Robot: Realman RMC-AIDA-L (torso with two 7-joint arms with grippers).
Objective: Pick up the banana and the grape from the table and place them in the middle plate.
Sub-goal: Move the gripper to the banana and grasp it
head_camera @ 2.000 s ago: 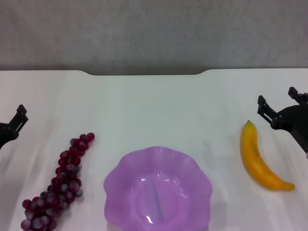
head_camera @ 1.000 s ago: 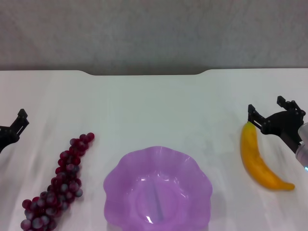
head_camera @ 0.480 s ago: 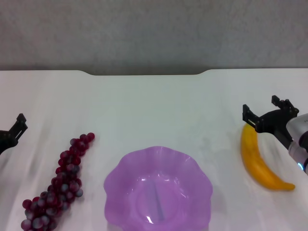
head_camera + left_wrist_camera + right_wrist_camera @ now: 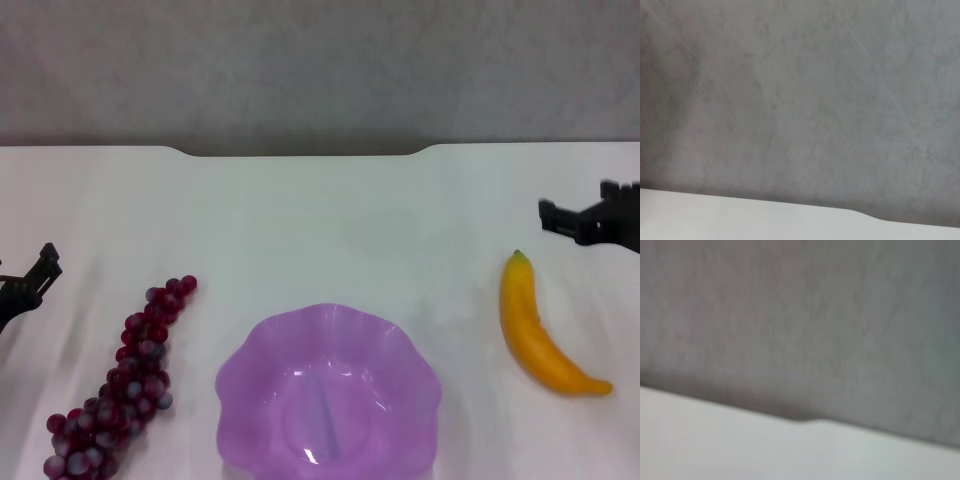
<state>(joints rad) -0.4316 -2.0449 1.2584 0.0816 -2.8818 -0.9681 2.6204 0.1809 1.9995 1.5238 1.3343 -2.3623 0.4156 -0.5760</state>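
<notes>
Two fruits not yet in the middle plate (image 4: 328, 395); nothing of the task is done.

Head view: the banana (image 4: 537, 330) lies on the table (image 4: 320, 220) at the plate's 3 o'clock, long axis from 11 to 5 o'clock, green tip far. The grape (image 4: 120, 380) lies at 9 o'clock, running 1 to 7. The right pincer (image 4: 590, 215) hovers beyond the banana, the left pincer (image 4: 25, 285) beside the grape; both are open. Wrist views: only table edge and grey wall.
</notes>
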